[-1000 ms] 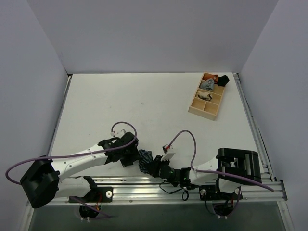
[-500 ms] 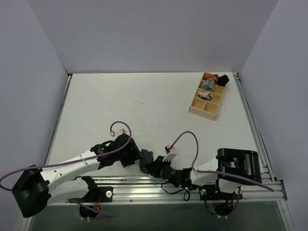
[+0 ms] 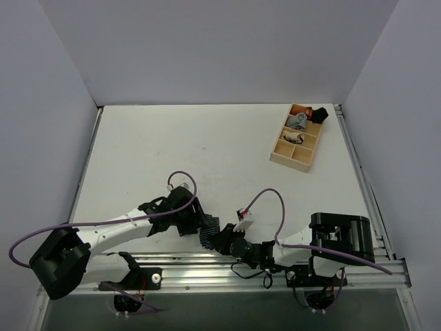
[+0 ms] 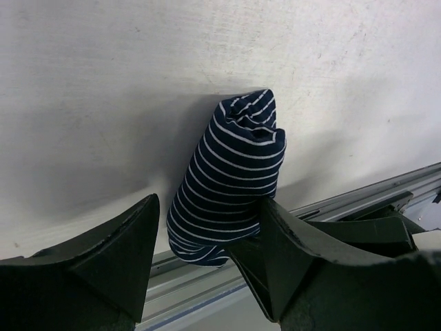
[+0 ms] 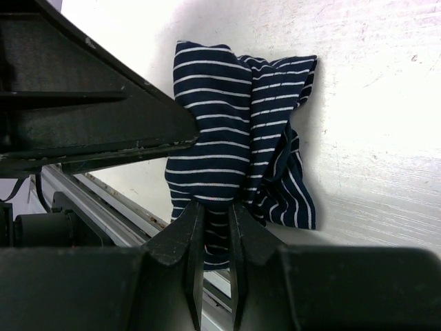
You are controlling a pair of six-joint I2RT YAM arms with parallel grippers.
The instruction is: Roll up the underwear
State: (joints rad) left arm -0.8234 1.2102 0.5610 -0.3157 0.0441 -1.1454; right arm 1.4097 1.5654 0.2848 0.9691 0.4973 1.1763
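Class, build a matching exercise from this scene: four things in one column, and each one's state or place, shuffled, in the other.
1. underwear
2. left gripper
3. right gripper
4. wooden tray

A. pinched shut on the striped cloth
B. at the far right of the table
C. open, a finger on either side of the bundle
D. bundled up, navy with white stripes

Pairs: 1-D, 2-C, 3-A, 4-B

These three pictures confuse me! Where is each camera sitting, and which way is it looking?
Top external: above and behind the arms, looking down at the table; both arms show, bases at the bottom.
Left wrist: on the left arm, looking past the open left gripper at the underwear.
Right wrist: on the right arm, looking along the right gripper, which pinches the cloth.
All three views share the striped underwear.
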